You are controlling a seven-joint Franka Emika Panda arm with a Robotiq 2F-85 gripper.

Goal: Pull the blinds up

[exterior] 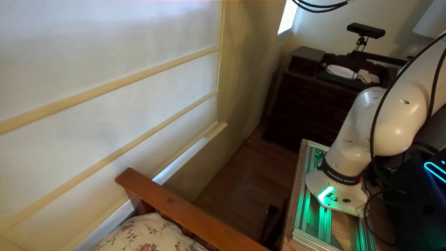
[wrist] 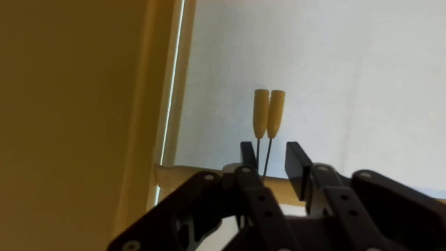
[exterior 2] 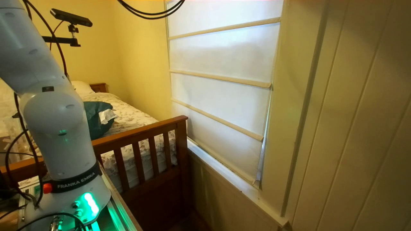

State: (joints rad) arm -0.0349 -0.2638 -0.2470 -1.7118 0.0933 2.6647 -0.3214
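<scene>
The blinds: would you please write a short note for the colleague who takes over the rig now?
Gripper: open; in the wrist view two cords show between its jaws, contact unclear.
Cord pulls: side by side, ungripped.
Blinds: lowered, bottom edge close to the sill.
Done: gripper seems lined up with the cords.
Left: likely close on the cords, then pull to raise the blinds.

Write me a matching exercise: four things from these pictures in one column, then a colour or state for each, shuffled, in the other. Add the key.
1. blinds
2. cord pulls
3. hand
4. wooden footboard

A. brown, slatted
B. open
C. off-white, banded, lowered
D. tan, side by side

Right pairs: 1-C; 2-D; 3-B; 4-A
</scene>
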